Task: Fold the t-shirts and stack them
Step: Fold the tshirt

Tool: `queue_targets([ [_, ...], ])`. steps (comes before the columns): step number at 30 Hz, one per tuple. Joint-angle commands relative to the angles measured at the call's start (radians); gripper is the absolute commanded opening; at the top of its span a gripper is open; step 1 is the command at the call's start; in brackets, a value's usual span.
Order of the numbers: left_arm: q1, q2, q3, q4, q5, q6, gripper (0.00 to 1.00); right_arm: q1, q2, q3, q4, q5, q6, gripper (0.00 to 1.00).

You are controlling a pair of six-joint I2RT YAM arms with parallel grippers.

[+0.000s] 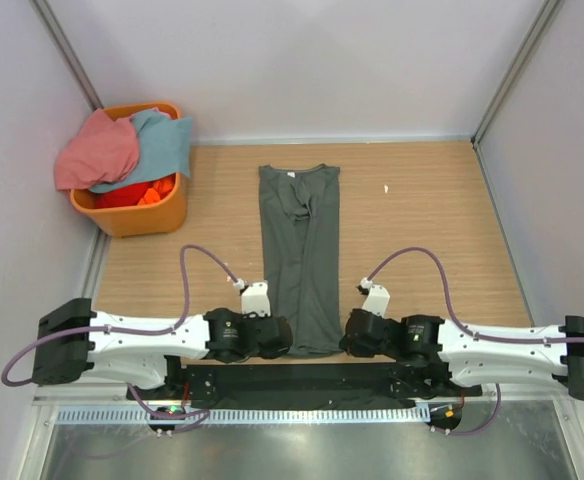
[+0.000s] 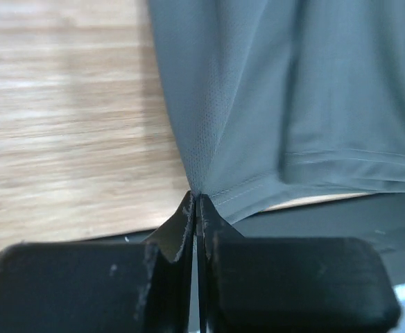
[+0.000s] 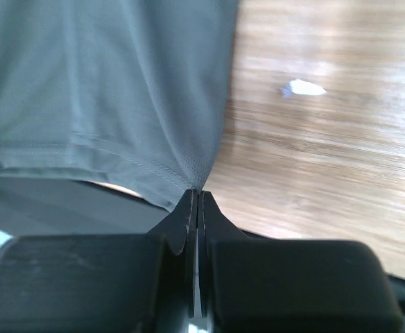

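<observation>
A dark grey t-shirt [image 1: 302, 255] lies folded into a long narrow strip down the middle of the table, its neck with a small white label at the far end. My left gripper [image 1: 284, 338] is shut on the shirt's near left hem corner; in the left wrist view the cloth [image 2: 272, 97] pinches into the closed tips of that gripper [image 2: 196, 198]. My right gripper [image 1: 348, 336] is shut on the near right hem corner, where the grey t-shirt [image 3: 119, 90] runs into the tips of the right gripper [image 3: 197, 193]. A salmon-pink t-shirt [image 1: 97, 150] and a light blue one [image 1: 162, 143] are heaped over the basket.
An orange plastic basket [image 1: 142, 215] stands at the far left corner by the left wall. A small white scrap [image 1: 386, 187] lies on the wood to the right of the shirt. A black strip [image 1: 302, 380] runs along the table's near edge.
</observation>
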Motion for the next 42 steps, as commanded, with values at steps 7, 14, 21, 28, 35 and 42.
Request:
queue_targets([
  [7, -0.010, -0.059, 0.261, -0.352, -0.212, 0.027, 0.02, 0.003, 0.061, 0.291, -0.163, 0.174, -0.096, 0.01],
  [14, 0.134, -0.044, 0.315, -0.319, -0.174, 0.178, 0.03, -0.109, 0.196, 0.434, -0.140, 0.190, -0.241, 0.01],
  [21, 0.378, 0.040, 0.395, -0.192, -0.033, 0.433, 0.09, -0.328, 0.288, 0.553, -0.100, 0.112, -0.435, 0.01],
  [28, 0.544, 0.215, 0.571, -0.144, 0.055, 0.597, 0.10, -0.448, 0.397, 0.681, -0.100, 0.079, -0.542, 0.01],
  [35, 0.636, 0.379, 0.703, -0.123, 0.102, 0.686, 0.08, -0.543, 0.479, 0.730, -0.069, 0.036, -0.590, 0.01],
  [42, 0.680, 0.438, 0.694, -0.080, 0.133, 0.711, 0.22, -0.633, 0.564, 0.724, -0.032, 0.018, -0.607, 0.01],
])
